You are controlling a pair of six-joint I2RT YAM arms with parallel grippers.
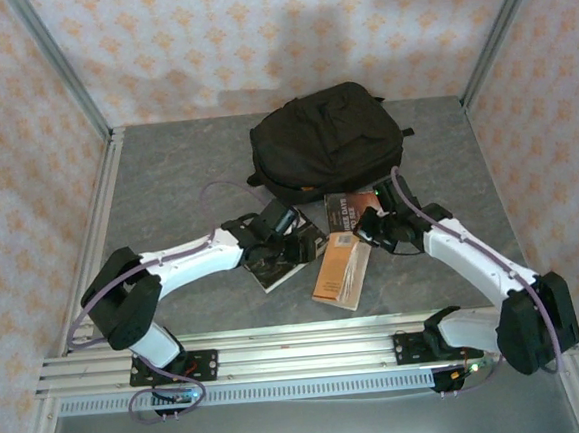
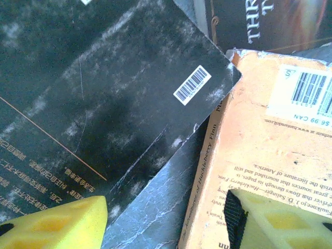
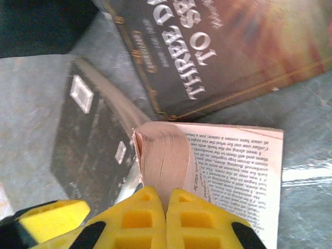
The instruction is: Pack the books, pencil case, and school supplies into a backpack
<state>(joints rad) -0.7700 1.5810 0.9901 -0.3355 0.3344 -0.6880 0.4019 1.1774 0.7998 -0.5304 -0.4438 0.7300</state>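
The black backpack (image 1: 329, 138) lies at the back of the table. In front of it are three books: a black one (image 1: 276, 261) (image 2: 104, 93), a dark brown one (image 1: 353, 208) (image 3: 207, 46) and an orange paperback (image 1: 341, 271) (image 2: 264, 145). My right gripper (image 1: 364, 235) (image 3: 166, 207) is shut on a curled bunch of the orange book's pages (image 3: 161, 150), lifting them off the open page (image 3: 244, 166). My left gripper (image 1: 307, 247) (image 2: 166, 228) is open, one finger over the black book and the other over the orange book's back cover.
The grey table (image 1: 167, 186) has bare room to the left and right of the books. Patterned walls with metal posts close in the sides and back. A metal rail (image 1: 300, 346) carrying both arm bases runs along the near edge.
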